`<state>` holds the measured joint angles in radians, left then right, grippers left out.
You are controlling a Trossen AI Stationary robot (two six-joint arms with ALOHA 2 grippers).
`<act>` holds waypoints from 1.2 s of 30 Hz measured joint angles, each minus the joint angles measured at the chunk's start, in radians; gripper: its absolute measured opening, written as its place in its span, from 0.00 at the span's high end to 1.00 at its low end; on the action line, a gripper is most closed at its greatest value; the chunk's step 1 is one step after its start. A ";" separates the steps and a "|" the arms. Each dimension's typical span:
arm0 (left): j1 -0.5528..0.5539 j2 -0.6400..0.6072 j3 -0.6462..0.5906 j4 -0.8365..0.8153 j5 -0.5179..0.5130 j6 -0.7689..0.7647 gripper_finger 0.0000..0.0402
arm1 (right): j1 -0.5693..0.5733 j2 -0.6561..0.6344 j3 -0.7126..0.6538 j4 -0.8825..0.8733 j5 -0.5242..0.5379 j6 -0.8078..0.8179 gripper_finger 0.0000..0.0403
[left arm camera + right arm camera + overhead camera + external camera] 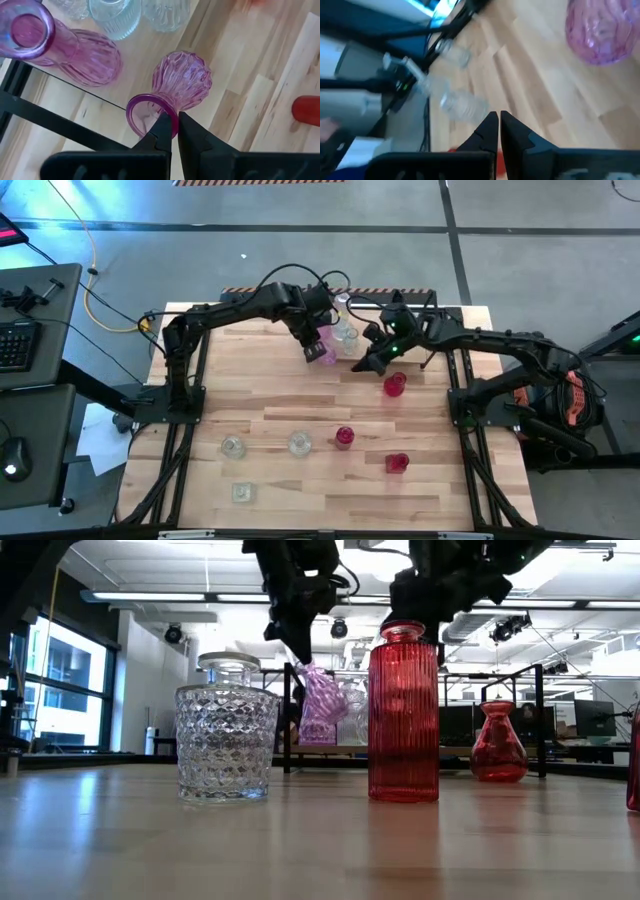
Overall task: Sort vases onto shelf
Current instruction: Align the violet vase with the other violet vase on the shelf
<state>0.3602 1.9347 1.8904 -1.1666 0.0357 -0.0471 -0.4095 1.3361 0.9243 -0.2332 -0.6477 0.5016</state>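
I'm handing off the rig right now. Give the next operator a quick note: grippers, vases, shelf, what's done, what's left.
Left gripper: shut on the rim of a pink vase, held beside the shelf.
Right gripper: shut, holding nothing, hanging near the shelf.
Done: a pink vase and two or three clear ones are on the shelf.
Left: three red vases and three clear ones on the table, plus the held one.
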 joint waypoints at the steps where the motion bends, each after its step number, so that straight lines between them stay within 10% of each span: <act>1: 0.000 0.000 0.000 0.000 0.000 0.000 1.00 | 0.006 0.000 -0.019 0.043 0.027 0.021 1.00; 12: 0.000 0.000 0.000 0.004 0.000 0.000 1.00 | 0.132 0.000 -0.245 0.585 0.412 0.307 1.00; 22: 0.000 0.000 0.000 0.004 0.001 0.033 1.00 | 0.305 0.042 -0.271 0.580 0.822 0.034 1.00; 36: 0.000 0.000 -0.001 0.002 0.002 0.059 1.00 | 0.317 0.258 -0.270 0.826 0.785 -0.012 1.00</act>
<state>0.3603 1.9347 1.8898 -1.1648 0.0382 0.0120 -0.0929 1.5938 0.6540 0.5932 0.1374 0.4894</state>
